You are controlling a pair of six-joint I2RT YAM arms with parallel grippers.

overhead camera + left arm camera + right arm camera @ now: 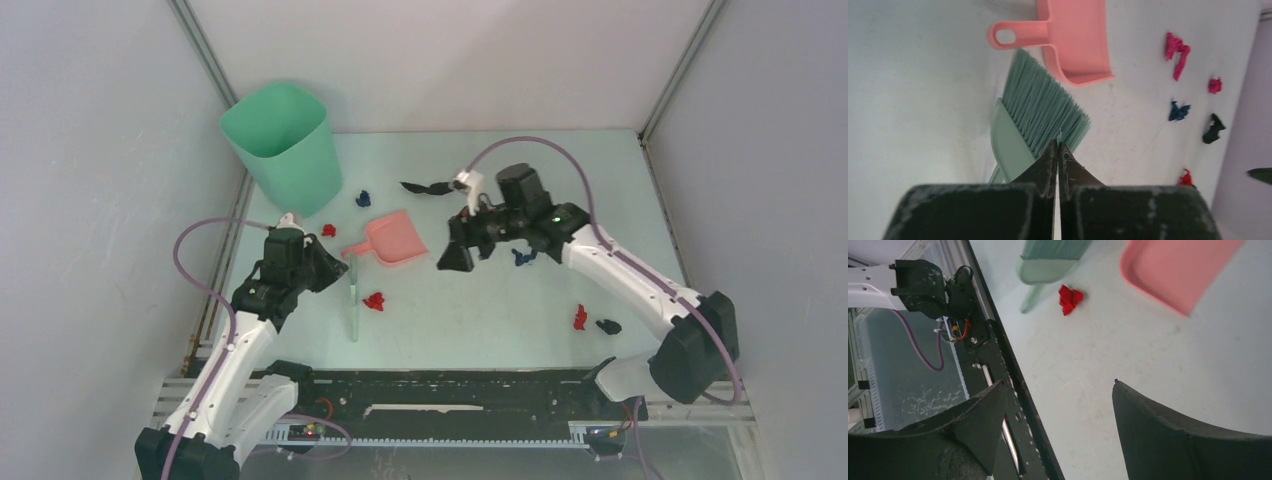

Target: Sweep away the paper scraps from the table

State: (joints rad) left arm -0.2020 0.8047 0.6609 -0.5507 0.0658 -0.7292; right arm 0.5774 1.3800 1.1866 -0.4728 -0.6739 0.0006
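Observation:
Several paper scraps lie scattered on the table (480,310): a red one (374,300) beside the green brush (354,300), another red (328,230), blue ones (363,198) (522,257), black ones (425,187) (608,326). The pink dustpan (395,240) lies flat in the middle. My left gripper (338,266) is shut on the brush bristles (1040,105), holding the brush up. My right gripper (452,255) hangs open just right of the dustpan with only bare table between its fingers (1148,420).
A tall green bin (285,145) stands at the back left corner. Grey walls close in the table on three sides. The black rail (450,390) with the arm bases runs along the near edge.

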